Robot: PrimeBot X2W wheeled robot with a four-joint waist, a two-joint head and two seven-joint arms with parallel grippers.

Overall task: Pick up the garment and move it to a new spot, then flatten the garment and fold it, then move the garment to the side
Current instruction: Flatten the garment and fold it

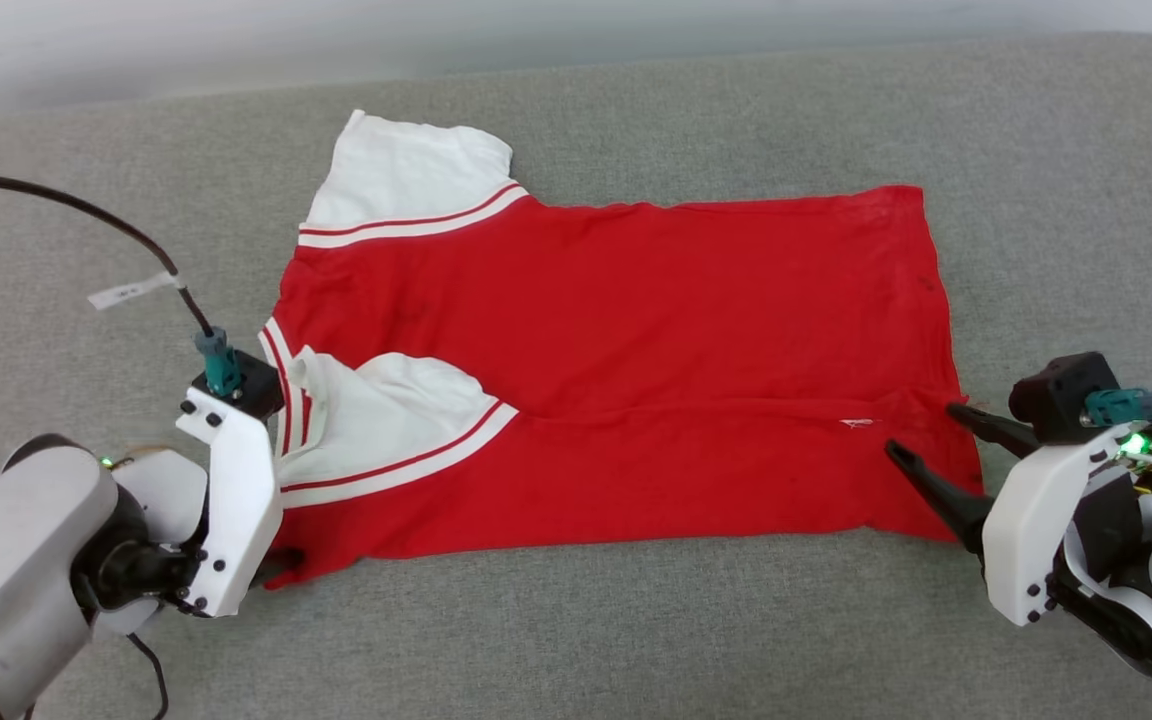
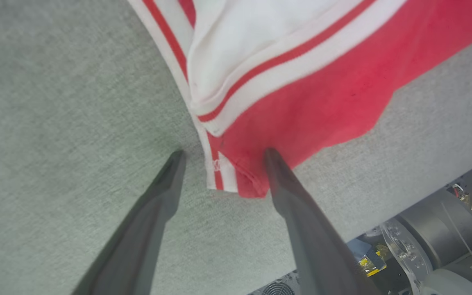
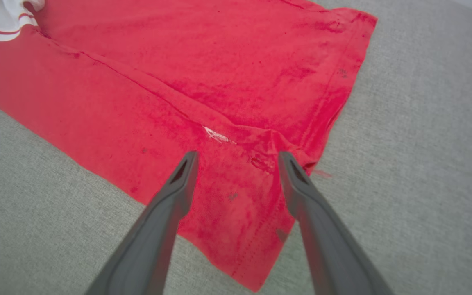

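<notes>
The garment [image 1: 616, 370] is spread flat on the grey fabric surface [image 1: 636, 620], collar end toward the robot's left and hem toward its right. The near sleeve [image 1: 386, 420] is turned in over the red body, and a long crease is seen along the near half; the far sleeve [image 1: 406, 175] projects outward, unfolded. The folding step is therefore judged to be in hand, with the sideways move not yet done. The left gripper [image 2: 221, 153] is spread wide, its fingers set either side of the near collar-end corner. The right gripper [image 3: 238, 155] is likewise spread, poised over the near hem corner, and nothing is pinched by either. For the next move, both corners are probably to be pinched together, lifted evenly and carried toward the far edge. Thin fabric is easily missed, so low fingertip placement is required.
</notes>
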